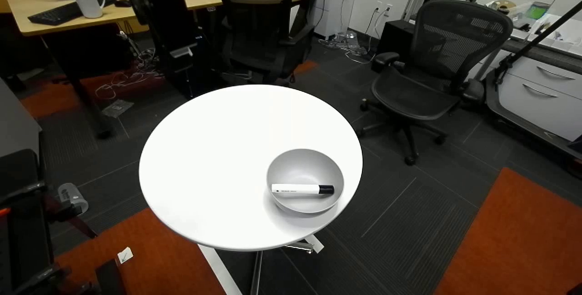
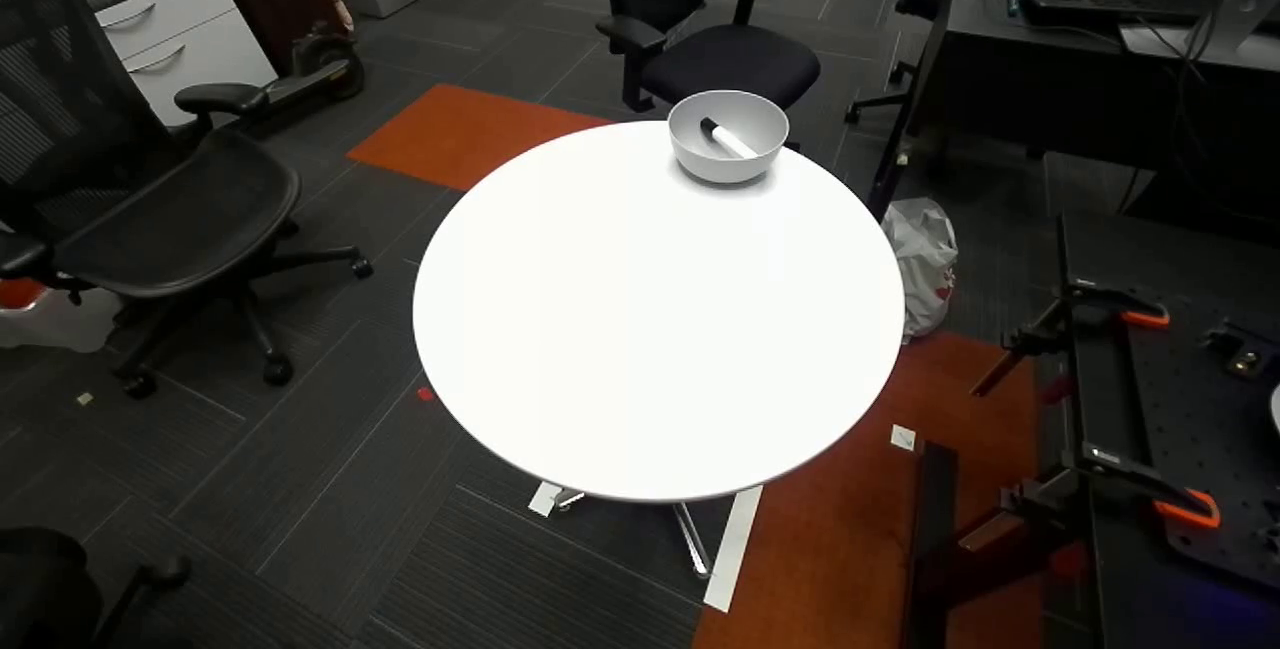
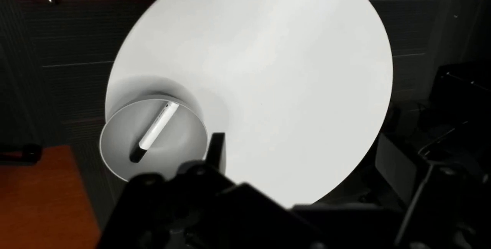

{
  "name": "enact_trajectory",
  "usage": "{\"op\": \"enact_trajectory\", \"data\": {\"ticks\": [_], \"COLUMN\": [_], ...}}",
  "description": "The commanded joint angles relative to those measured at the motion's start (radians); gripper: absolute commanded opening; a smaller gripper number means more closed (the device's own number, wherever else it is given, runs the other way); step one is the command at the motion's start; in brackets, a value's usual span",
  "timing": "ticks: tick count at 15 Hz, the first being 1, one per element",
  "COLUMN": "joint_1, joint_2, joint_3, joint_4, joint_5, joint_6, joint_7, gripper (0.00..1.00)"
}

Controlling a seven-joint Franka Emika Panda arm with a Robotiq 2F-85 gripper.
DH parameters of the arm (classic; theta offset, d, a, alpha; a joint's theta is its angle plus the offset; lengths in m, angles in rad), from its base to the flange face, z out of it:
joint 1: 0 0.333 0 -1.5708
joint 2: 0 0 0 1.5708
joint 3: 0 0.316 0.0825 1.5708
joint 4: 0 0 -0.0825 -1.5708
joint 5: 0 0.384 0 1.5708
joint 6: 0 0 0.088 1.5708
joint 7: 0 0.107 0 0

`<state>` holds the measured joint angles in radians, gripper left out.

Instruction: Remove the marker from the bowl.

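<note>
The slim, pen-like white marker (image 1: 295, 189) with a black cap lies inside the round, matte grey bowl (image 1: 305, 164), slanting across it with its white end close to the rim in the wrist view; we suppose the curved wall props its ends because the bottom is too narrow for it to settle flat. The bowl stands upright just inside the edge of the round, smooth white table (image 1: 227, 149), and in both exterior views nothing grips or touches it, so we take it that its own weight alone keeps it there. The black, two-fingered mechanical gripper (image 3: 300, 149) appears to be well above the tabletop; we read its jaws as spread and holding nothing, since a dark finger (image 3: 217, 149) stands alone with bare table beside it, though its mate is hard to make out. We see that as readiness for a pinch not yet begun. Closing across the marker's white middle should suit best, for a push on the wall could slide the bowl over the nearby edge. Once lifted, the marker could go on the broad stretch towards the opposite edge.
</note>
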<state>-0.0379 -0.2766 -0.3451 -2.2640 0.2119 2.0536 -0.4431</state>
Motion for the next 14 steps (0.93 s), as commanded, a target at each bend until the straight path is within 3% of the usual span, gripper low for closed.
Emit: {"op": "enact_trajectory", "data": {"ticks": [1,4,8,14], "joint_1": [-0.038,-0.051,-0.083,-0.147], "joint_2": [0.090,0.173,0.308,0.520], "joint_3": [0.027,0.033,0.064,0.106], "joint_4": [0.037,0.064,0.113,0.250], "joint_5": [0.033,0.043,0.013,0.036], "joint_6": [0.073,0.133,0.259,0.313], "joint_7": [0.027,0.035,0.155,0.210], "gripper": [1.00,1.00,1.00,1.00]}}
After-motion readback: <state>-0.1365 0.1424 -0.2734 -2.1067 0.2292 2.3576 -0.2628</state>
